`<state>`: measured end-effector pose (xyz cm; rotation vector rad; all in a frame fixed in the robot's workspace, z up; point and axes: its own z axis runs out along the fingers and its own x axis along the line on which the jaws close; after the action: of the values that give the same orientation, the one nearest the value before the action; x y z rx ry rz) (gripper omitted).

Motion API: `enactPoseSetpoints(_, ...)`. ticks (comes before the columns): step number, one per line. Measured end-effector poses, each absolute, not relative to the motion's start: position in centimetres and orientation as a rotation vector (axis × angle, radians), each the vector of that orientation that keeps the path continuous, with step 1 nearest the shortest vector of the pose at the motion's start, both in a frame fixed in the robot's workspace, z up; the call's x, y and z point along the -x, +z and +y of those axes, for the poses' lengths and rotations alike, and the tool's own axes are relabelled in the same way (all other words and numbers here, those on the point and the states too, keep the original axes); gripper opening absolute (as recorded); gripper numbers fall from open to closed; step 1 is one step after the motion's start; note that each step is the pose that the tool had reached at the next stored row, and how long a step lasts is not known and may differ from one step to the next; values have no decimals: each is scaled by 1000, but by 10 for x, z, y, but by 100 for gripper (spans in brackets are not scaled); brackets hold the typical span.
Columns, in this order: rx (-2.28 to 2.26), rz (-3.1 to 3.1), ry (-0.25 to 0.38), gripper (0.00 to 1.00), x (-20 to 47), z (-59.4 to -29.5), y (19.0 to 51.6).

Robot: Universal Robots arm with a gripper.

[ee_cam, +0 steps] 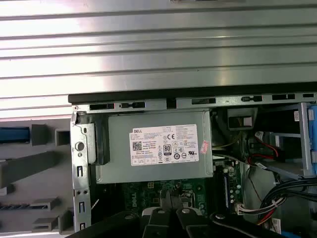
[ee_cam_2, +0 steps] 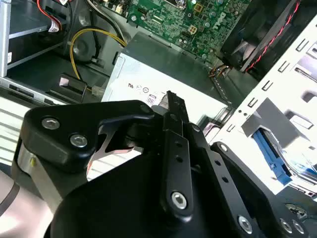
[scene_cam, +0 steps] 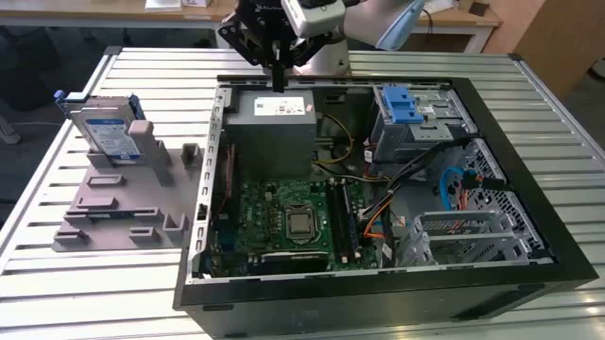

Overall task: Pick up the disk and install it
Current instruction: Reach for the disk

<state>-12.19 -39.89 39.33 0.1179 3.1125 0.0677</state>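
Upper left of the exterior view, on the slatted desk [scene_cam: 95, 283], the disk [scene_cam: 104, 131] stands on edge in a grey holder [scene_cam: 123, 205], well apart from the gripper [scene_cam: 279, 86]. At top centre, the gripper hangs over the far rim of the open computer case [scene_cam: 378, 297], near the grey power-supply box [scene_cam: 274, 138]. Its fingers [ee_cam: 166, 201] are pressed together and grip nothing.

a white printed sticker [ee_cam: 164, 145] on the power supply [ee_cam: 119, 153]; the disk [scene_cam: 99, 122] bears a label [scene_cam: 112, 139], seemingly unreadable.
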Motion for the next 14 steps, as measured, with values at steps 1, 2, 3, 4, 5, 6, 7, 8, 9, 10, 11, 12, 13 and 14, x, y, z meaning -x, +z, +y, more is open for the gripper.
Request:
enactPoseSetpoints(1,-118,3112,68,11,122,-399,393)
enactPoseSetpoints(2,-118,3112,68,11,122,-399,393)
enactPoseSetpoints(3,-118,3113,68,11,122,-399,393)
enactPoseSetpoints(4,-118,3112,68,11,122,-399,393)
enactPoseSetpoints(5,-118,3112,68,11,122,-399,393)
enactPoseSetpoints(6,-118,3112,68,11,123,-399,393)
enactPoseSetpoints(7,-118,3113,68,11,123,-399,393)
enactPoseSetpoints(8,-118,3112,68,11,124,-399,393)
enactPoseSetpoints(9,-118,3112,68,11,125,-399,393)
enactPoseSetpoints(10,-118,3113,68,11,126,-399,393)
enactPoseSetpoints(11,-118,3113,68,11,127,-399,393)
enactPoseSetpoints(12,-118,3112,68,11,128,-399,393)
enactPoseSetpoints(13,-118,3112,68,11,129,-399,393)
enactPoseSetpoints(14,-118,3112,68,11,130,-399,393)
